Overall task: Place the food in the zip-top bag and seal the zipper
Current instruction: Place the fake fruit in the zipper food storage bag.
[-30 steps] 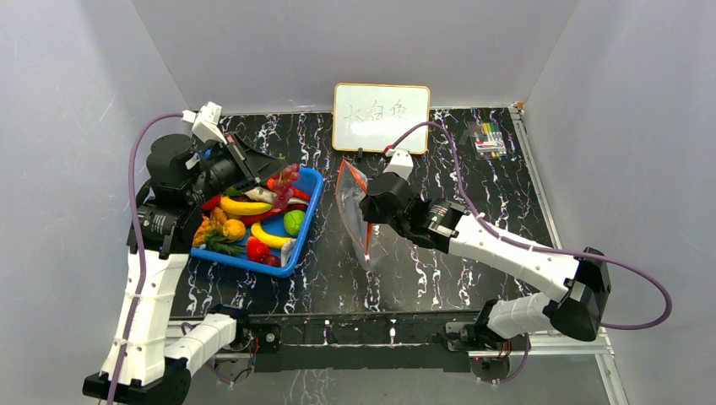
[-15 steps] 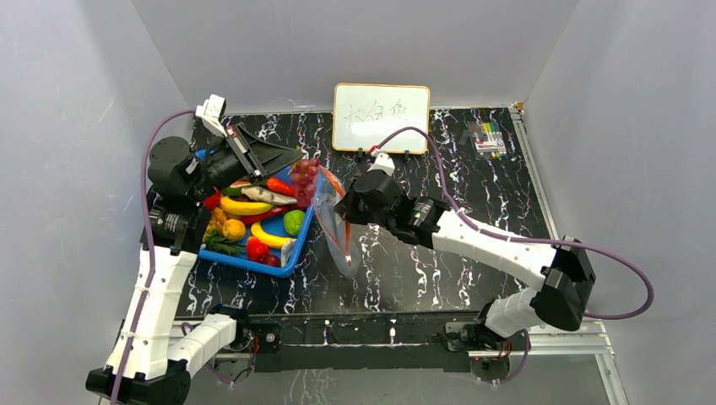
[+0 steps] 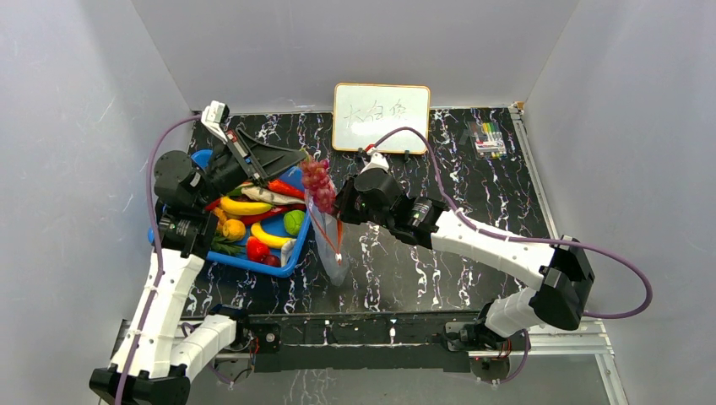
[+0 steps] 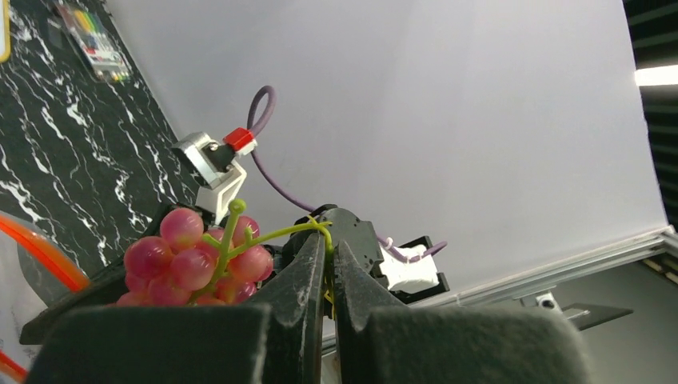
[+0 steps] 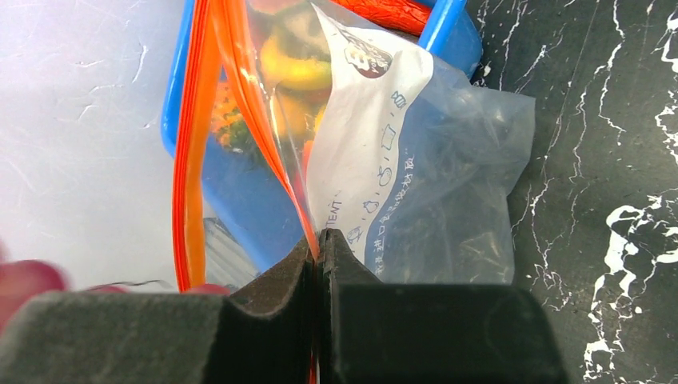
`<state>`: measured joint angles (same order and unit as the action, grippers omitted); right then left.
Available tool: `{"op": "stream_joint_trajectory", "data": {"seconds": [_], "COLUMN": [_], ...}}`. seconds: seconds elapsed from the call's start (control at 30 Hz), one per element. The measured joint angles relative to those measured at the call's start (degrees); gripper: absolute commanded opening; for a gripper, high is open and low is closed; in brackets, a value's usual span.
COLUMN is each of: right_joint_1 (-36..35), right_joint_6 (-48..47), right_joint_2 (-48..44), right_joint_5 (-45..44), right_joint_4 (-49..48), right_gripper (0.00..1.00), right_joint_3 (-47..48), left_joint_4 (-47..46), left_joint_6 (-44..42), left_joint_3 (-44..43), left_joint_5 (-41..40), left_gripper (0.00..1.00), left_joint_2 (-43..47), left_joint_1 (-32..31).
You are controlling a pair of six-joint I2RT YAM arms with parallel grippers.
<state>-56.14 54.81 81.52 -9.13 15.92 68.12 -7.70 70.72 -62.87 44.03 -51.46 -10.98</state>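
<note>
From above, the left end effector [image 3: 306, 158] hangs the grapes [image 3: 319, 175] just over the mouth of the zip-top bag [image 3: 332, 249]. The right end effector [image 3: 339, 202] holds the bag up beside the blue basket [image 3: 291, 255], which carries the other food [image 3: 246, 206]. The left wrist view shows fingers pressed together on the bunch's green stem; the right wrist view shows the other pair pinching one lip at the zipper [image 5: 204, 120], with the mouth gaping. Loading is in hand, and next, I judge, the bunch must drop between the strips before release.
</note>
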Motion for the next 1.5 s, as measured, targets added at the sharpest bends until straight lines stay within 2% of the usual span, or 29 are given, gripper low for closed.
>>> {"op": "stream_joint_trajectory", "data": {"seconds": [0.13, 0.47, 0.73, 1.1, 1.37, 1.5], "right_joint_1": [0.0, 0.0, 0.0, 0.0, 0.0, 0.0], "right_joint_6": [0.2, 0.6, -1.2, -2.8, -2.6, -2.5], "right_joint_2": [0.0, -0.4, -2.7, -2.9, -2.9, -2.9], "right_joint_5": [0.5, 0.4, 1.2, 2.0, 3.1, 3.4], "right_joint_4": [-0.7, -1.2, -3.0, -4.2, -5.3, -5.8], "right_gripper": [0.00, 0.00, 0.00, 0.00, 0.00, 0.00], "right_joint_3": [-0.1, -0.5, -1.2, -1.2, -1.9, -2.0], "left_joint_4": [-2.4, 5.2, 8.0, 19.5, 24.2, 24.4], "left_joint_6": [1.9, -5.4, -7.9, -17.7, -20.8, -21.6], "left_joint_3": [3.9, 5.0, 5.9, 4.9, 4.0, 4.0], "left_joint_5": [0.1, -2.1, -2.5, -3.1, -3.5, -2.8], "left_gripper": [0.00, 0.00, 0.00, 0.00, 0.00, 0.40], "left_joint_2": [-0.1, 1.2, 1.4, 0.3, 0.2, -0.4], "left_joint_1": [0.0, 0.0, 0.0, 0.0, 0.0, 0.0]}}
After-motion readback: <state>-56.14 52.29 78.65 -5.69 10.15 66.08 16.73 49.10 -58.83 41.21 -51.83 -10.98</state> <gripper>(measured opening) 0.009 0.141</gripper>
